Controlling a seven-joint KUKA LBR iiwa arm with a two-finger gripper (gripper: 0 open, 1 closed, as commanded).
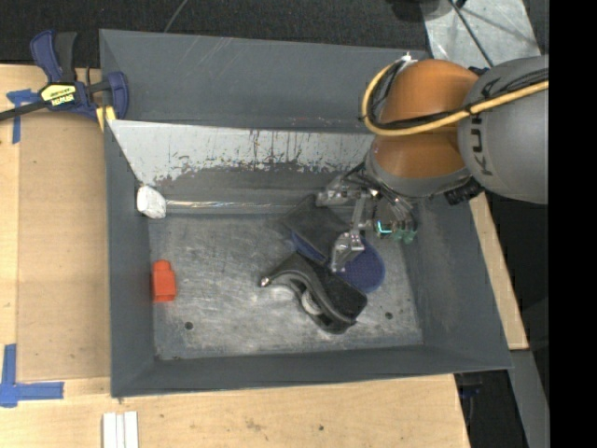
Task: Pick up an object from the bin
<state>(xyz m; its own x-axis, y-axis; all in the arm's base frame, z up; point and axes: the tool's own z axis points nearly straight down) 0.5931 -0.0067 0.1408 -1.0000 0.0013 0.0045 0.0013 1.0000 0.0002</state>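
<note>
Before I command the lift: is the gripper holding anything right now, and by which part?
Cannot be told. The gripper is low over a dark blue round thing and a black curved thing; no grasp shows.

Lettering on the arm (511,133): big dark capitals on the grey casing, right beside the orange cover (420,119), turned sideways. There's a "K", then a "U", and the rest of the word can't be made out. That's the one mark that reads; anything else printed is too small to tell.
</note>
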